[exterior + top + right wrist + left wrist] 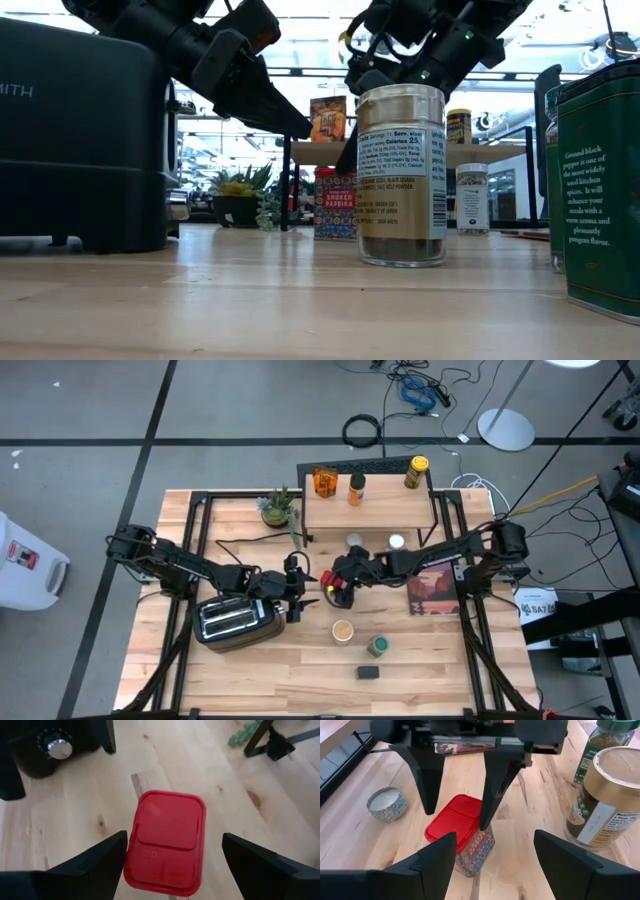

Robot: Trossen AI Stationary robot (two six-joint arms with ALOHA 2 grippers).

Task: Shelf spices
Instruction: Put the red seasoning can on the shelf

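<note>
**Red-lidded tin framed by both open grippers at mid-table**

Nearest the front edge of the table (250, 680): a dark tin (368, 672), standing alone. Just behind it, a green-lidded jar (378, 647) and, beside that, a tan-lidded jar (343, 631) with a white label, upright and apart from each other. Off to the left at about the same depth, a silver toaster (232, 620), slots facing up.

Next, at the centre: a small patterned tin with a red lid (452, 827), upright on the wood, well short of the shelf. Directly above it, the right gripper (175, 840), pointing down, fingers spread wide with one on either side of the lid and clear wood visible only in the right-hand gap; nothing gripped. Facing the tin from the toaster side, the left gripper (298, 603), low over the table, fingers likewise spread apart and holding nothing, near the tin but not touching it.

To the right of the tin, a dark red packet (434, 589) lying flat. Farther back, in front of the shelf, a low round patterned tin (387, 804) and a white-capped jar (472, 197).

Farthest back, the shelf (385, 510), a light wood top on black legs, carrying three spices: an orange packet (323, 482), an orange bottle (356, 488) just beside it, and a yellow-lidded jar (416, 472) near the right-hand corner. Left of the shelf, a small potted plant (278, 508).
</note>
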